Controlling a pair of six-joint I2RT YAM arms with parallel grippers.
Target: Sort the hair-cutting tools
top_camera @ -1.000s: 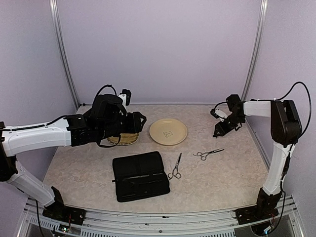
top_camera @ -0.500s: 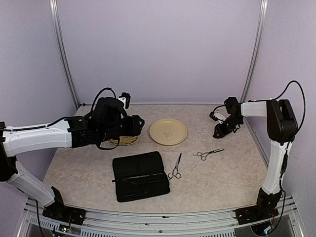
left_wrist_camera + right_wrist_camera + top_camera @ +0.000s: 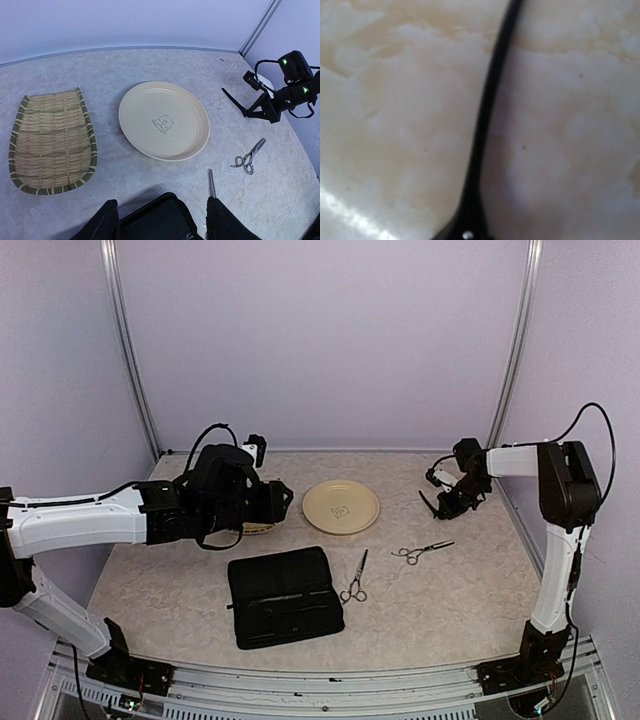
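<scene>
Since the right hand (image 3: 254,111) pinches a thin black clip (image 3: 232,99) at the far right of the tabletop (image 3: 440,605), its long axis pointing to the back and a little left, that arm is nearer, while the left hand (image 3: 163,218) hangs spread and empty.

Woven bamboo tray (image 3: 50,135), glossy plate (image 3: 150,102), shiny metal scissors (image 3: 248,158), smooth blk clip (image 3: 485,125) & matt cloth-like case (image 3: 285,595)
</scene>
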